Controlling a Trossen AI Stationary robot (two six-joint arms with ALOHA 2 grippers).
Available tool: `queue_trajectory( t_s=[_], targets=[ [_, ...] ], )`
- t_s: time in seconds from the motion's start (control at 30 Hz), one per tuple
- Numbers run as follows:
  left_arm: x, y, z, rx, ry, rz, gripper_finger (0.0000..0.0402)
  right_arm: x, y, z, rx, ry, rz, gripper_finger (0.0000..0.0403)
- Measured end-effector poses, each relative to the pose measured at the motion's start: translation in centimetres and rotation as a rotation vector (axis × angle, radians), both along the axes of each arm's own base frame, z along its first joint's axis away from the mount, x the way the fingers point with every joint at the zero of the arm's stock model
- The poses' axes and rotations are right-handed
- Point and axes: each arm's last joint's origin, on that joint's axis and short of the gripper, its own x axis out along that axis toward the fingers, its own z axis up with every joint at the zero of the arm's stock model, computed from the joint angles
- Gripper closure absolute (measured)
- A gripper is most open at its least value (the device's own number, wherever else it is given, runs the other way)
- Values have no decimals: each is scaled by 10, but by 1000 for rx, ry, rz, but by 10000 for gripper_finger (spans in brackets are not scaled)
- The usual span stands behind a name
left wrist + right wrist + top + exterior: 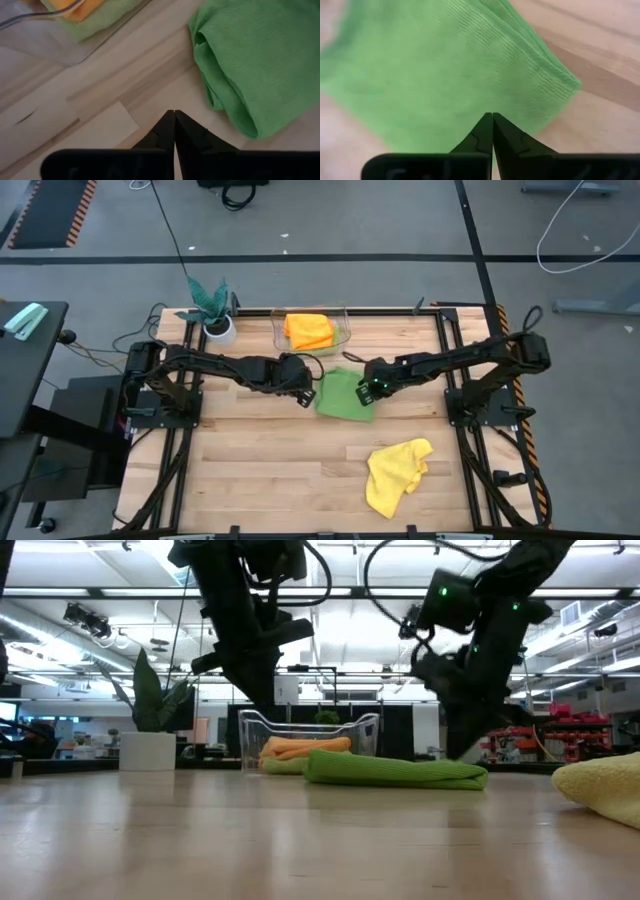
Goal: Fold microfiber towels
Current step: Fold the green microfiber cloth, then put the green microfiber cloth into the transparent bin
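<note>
Yellow towel [605,788] nearest, high and low views only; both pincers closed, empty, flanking green towel [345,395]

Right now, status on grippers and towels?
Left gripper shut, empty, beside green towel. Right gripper shut, empty, above it. Yellow towel unfolded. Nothing in the way.

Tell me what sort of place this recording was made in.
Probably a robotics lab or workshop in a big open industrial room: a wooden workbench on a metal frame, bare concrete floor with loose cables, and ceiling strip lights over distant shelving.
</note>
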Motion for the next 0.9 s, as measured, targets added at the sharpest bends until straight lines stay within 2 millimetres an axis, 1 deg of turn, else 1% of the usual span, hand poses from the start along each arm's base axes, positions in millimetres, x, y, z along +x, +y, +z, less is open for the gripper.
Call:
queue_trajectory(
  t_s=[0.17,0.3,0.4,0.53,0.6,0.7,0.9],
  targets=[
    [1,5,0,-47,0,-24,375,-5,1,29,-3,-151,-23,384],
    [2,6,0,-59,-1,-56,374,-16,3,48,3,-217,-36,379],
    [3,6,-3,-45,15,-90,379,-27,6,58,28,-221,-57,362],
    [4,9,-4,-30,22,-113,388,-42,14,66,73,-198,-97,327],
    [4,11,-4,-25,24,-115,389,-50,19,66,105,-195,-137,309],
    [5,14,-3,-21,18,-116,387,-61,26,59,157,-225,-196,286],
    [8,15,-2,0,-4,-152,380,-71,38,32,279,-413,-287,260]
  ],
)
